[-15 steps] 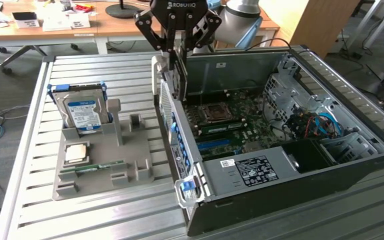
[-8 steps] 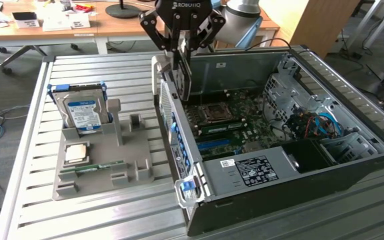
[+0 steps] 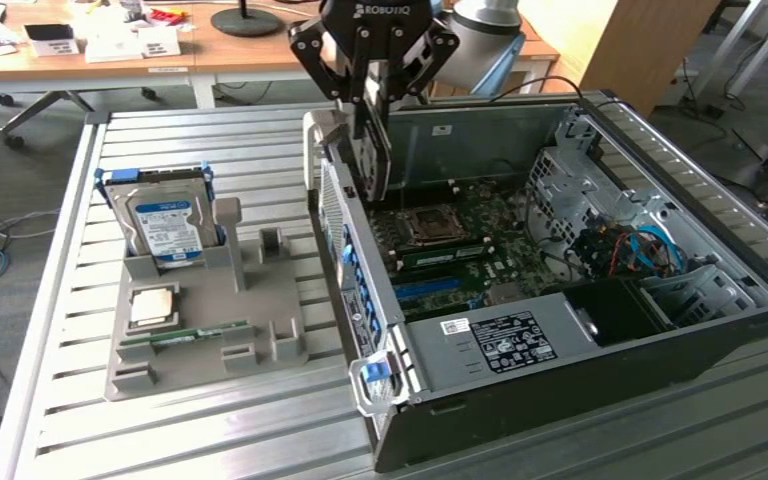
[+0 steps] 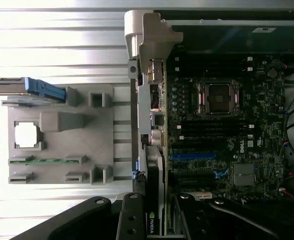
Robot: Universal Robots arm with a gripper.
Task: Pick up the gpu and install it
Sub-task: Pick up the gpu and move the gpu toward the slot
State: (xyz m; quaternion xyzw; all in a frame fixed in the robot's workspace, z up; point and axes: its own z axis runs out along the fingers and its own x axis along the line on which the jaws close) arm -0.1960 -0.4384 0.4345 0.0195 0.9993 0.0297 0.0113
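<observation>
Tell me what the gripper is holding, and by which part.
The gripper holds the gpu by its top edge; the card hangs upright over the open computer case.

slatted table (image 3: 197,140), computer case (image 3: 558,390), grey holder (image 3: 271,300)

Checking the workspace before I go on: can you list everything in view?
computer case: one, black, open, exterior view's right
motherboard: one, green, inside case
holder: one, grey, beside case
hard drive: one, silver, upright in holder
processor chip: one, pale, flat in holder
memory stick: one, green, lying in holder
table: one, metal, under everything
gpu: one, dark, by case's rear wall
gripper: one, black, shut on gpu
</observation>
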